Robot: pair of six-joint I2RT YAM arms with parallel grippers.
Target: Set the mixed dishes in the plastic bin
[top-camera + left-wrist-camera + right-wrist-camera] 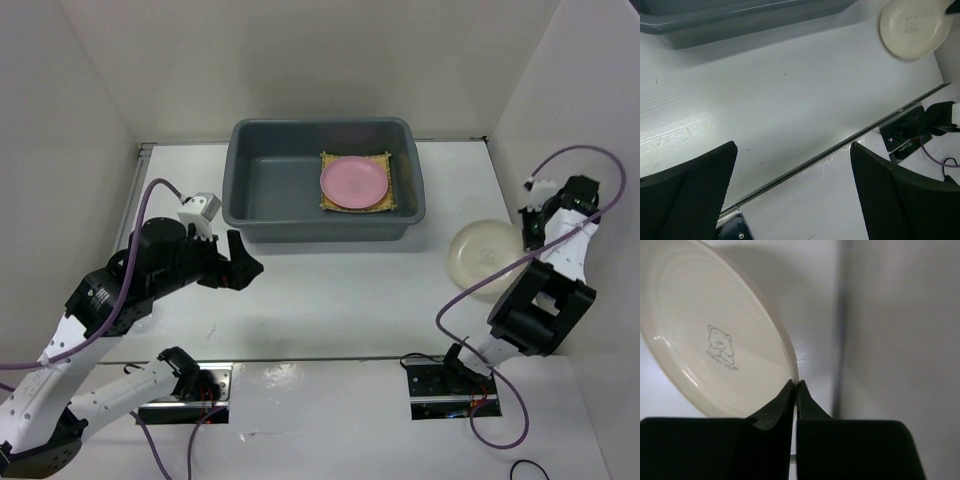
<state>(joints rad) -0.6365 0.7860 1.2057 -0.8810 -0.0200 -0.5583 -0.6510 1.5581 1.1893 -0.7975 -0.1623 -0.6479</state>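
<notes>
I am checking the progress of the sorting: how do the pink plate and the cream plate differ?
The pink plate lies inside the bin on the woven mat; the cream plate is outside it, to the right. The pink plate is untouched; the fingers of the right gripper pinch the cream plate's rim. Both are round.

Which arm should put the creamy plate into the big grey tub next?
Right, most likely. The right pincer is shut on the rim of the cream plate, beside the plastic bin. The left pincer hangs open and empty, far across the table from it.
</notes>
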